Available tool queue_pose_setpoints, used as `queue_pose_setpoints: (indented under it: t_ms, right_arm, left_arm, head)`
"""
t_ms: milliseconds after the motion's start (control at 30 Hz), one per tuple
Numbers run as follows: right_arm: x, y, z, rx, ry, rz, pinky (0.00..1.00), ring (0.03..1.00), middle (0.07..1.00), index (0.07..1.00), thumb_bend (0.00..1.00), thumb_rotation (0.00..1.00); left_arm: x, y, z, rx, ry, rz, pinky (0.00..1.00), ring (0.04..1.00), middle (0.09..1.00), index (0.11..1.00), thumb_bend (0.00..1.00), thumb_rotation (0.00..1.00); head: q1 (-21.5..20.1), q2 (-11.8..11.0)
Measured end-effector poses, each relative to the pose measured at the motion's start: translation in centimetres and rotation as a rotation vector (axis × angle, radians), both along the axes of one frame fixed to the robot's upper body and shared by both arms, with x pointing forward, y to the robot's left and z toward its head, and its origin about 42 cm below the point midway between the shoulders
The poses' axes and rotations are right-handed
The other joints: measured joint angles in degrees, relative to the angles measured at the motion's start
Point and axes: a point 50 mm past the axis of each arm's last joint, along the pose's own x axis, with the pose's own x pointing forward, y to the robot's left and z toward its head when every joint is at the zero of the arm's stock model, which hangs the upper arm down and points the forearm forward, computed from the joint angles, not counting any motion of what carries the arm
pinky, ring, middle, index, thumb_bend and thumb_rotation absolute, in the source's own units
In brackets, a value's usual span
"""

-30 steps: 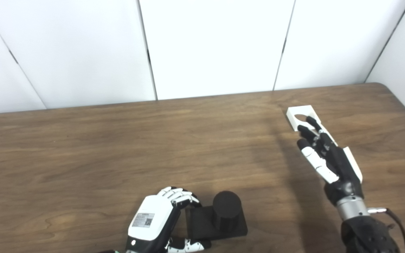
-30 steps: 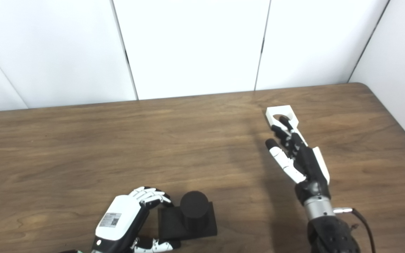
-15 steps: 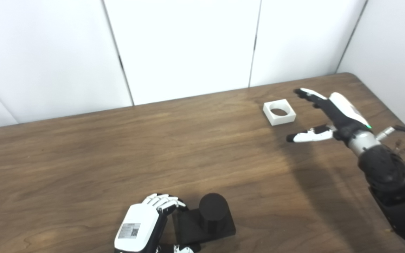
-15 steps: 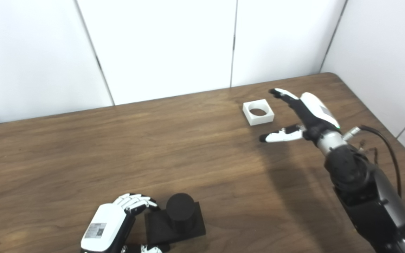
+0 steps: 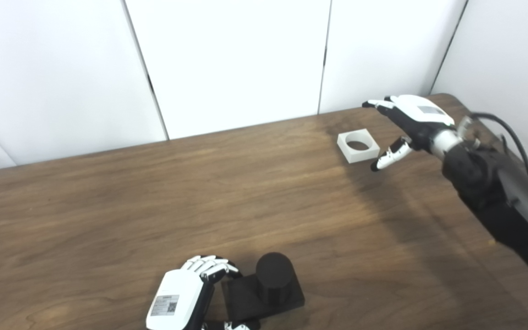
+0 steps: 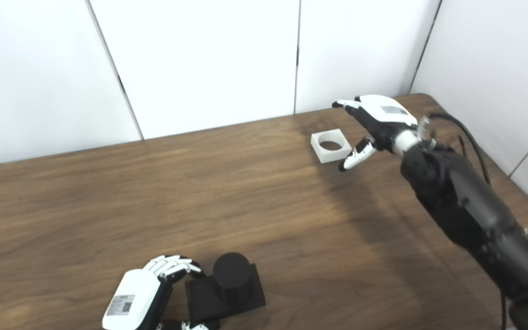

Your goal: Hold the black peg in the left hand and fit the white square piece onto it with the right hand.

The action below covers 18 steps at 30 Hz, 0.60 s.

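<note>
The black peg (image 5: pixel 272 275), a round post on a square black base, stands near the table's front edge. My left hand (image 5: pixel 182 295) is curled around the base's left side, fingers over its back corner and thumb at its front. The white square piece (image 5: pixel 358 145) with a round hole lies flat at the far right of the table. My right hand (image 5: pixel 408 121) hovers just right of it, palm down and open, fingers stretched past its far edge and thumb pointing down by its right side. Nothing is in that hand.
The wooden table (image 5: pixel 108 206) ends at white wall panels (image 5: pixel 227 59) behind and on the right. The right forearm (image 5: pixel 497 192) and its cable stretch over the table's right edge.
The camera has shifted right. My right hand has swung from the near side of the white piece to hover just right of it, palm turned down. The left hand stays on the peg's base.
</note>
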Motion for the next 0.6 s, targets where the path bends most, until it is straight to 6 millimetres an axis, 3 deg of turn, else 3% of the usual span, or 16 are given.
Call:
queue_pose_setpoints:
  t_ms: [267, 600]
  right_arm:
    - [3.6, -0.3, 0.1, -0.088, 0.052, -0.028, 0.95, 0.999, 0.948, 0.931, 0.86, 0.23]
    - [6.4, -0.6, -0.8, -0.138, 0.109, -0.046, 0.96, 1.000, 0.964, 0.943, 0.90, 0.25]
  left_arm:
    - [-0.1, 0.0, -0.1, -0.002, 0.001, 0.002, 0.84, 0.795, 0.742, 0.486, 0.50, 0.05]
    - [-0.3, 0.0, -0.1, 0.000, -0.009, 0.006, 0.84, 0.787, 0.736, 0.486, 0.51, 0.05]
  head:
    - [-0.09, -0.35]
    - [0.62, -1.05]
